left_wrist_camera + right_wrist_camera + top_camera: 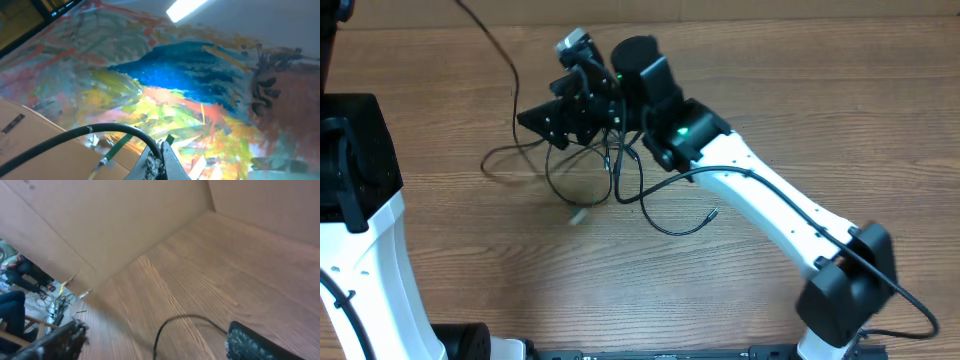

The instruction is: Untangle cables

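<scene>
Overhead: cables tangled in loose heap on desk centre, beneath right end effector. Thin, light, floppy; likely snag when pulled. Best hold: near free plug, away from knot. Right end effector spread wide, gripping nothing. Left end effector barely visible; cannot tell.

a wood-grain tabletop fills the overhead view. in the right wrist view, brown cardboard walls stand along its far edges, and past a gap at the left someone's legs in blue trousers show. the left wrist view shows a bright painted mural, a ceiling light and a cardboard box.
</scene>
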{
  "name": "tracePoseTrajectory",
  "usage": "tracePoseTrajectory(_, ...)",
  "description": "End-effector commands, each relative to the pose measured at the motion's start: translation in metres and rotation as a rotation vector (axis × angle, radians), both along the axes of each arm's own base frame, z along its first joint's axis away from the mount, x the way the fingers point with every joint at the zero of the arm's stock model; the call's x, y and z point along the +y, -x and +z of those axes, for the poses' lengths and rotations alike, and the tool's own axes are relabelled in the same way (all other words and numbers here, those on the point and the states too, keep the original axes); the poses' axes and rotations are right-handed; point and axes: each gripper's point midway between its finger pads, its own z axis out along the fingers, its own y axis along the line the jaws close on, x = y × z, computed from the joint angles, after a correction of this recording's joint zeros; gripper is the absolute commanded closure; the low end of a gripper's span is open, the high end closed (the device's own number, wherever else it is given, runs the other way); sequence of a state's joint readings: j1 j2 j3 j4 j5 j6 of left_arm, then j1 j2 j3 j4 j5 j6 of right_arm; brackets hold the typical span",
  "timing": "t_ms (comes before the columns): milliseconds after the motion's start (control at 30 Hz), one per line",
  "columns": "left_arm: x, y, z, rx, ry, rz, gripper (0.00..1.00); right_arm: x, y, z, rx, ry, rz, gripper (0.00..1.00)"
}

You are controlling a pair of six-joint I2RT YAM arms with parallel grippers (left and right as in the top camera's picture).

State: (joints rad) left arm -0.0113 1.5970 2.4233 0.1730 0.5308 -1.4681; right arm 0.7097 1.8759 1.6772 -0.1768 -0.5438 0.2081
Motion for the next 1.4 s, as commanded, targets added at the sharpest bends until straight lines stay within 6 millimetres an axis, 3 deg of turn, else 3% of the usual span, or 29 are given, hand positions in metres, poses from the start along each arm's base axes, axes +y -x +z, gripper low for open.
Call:
tracePoseTrajectory(0,0.000,0.008,0.003,0.005,0.013,-0.038,0.96,0.020,0.016,0.000,-0.022,-0.014,0.050,0.15)
tracePoseTrajectory(100,0.002,0.007,0.004,0.006,0.028,-0.030,0.96,0.037,0.028,-0.011,-0.015,-0.007,0.085,0.23)
tracePoseTrajectory(200,0.011,0.005,0.008,0.004,0.077,0.002,0.96,0.038,0.028,-0.014,0.001,-0.007,0.084,0.27)
tracePoseTrajectory(267,0.026,0.004,0.015,-0.002,0.149,0.054,0.96,0.037,0.027,-0.014,0.002,-0.006,0.083,0.27)
tracePoseTrajectory(367,0.052,-0.001,0.016,-0.027,0.147,0.221,0.96,0.024,0.020,-0.035,0.073,0.062,0.050,0.25)
tracePoseTrajectory(467,0.069,-0.027,-0.005,0.084,0.088,0.351,0.96,-0.002,0.010,-0.062,0.176,0.155,0.002,0.23)
tracePoseTrajectory(567,0.090,-0.060,-0.039,0.209,-0.043,0.560,0.96,-0.036,0.001,-0.090,0.292,0.251,-0.054,0.22)
tracePoseTrajectory(633,0.119,-0.079,-0.067,0.300,-0.145,0.779,0.96,-0.067,-0.003,-0.110,0.379,0.327,-0.094,0.22)
tracePoseTrajectory(700,0.141,-0.085,-0.081,0.351,-0.198,0.918,0.96,-0.089,-0.006,-0.121,0.434,0.373,-0.120,0.22)
tracePoseTrajectory(867,0.192,-0.073,-0.084,0.366,-0.252,1.137,0.96,-0.139,-0.018,-0.143,0.523,0.480,-0.245,0.21)
tracePoseTrajectory(1033,0.255,-0.044,-0.086,0.408,-0.233,1.320,0.96,-0.160,-0.024,-0.152,0.537,0.534,-0.308,0.19)
tracePoseTrajectory(1167,0.305,-0.027,-0.118,0.577,-0.243,1.444,0.96,-0.165,-0.024,-0.154,0.539,0.545,-0.308,0.18)
tracePoseTrajectory(1267,0.351,-0.019,-0.166,0.806,-0.223,1.552,0.96,-0.166,-0.025,-0.154,0.540,0.544,-0.310,0.18)
tracePoseTrajectory(1300,0.371,-0.020,-0.194,0.931,-0.221,1.598,0.96,-0.166,-0.025,-0.154,0.539,0.544,-0.310,0.18)
tracePoseTrajectory(1367,0.394,-0.017,-0.226,1.080,-0.215,1.665,0.96,-0.166,-0.025,-0.154,0.539,0.545,-0.310,0.18)
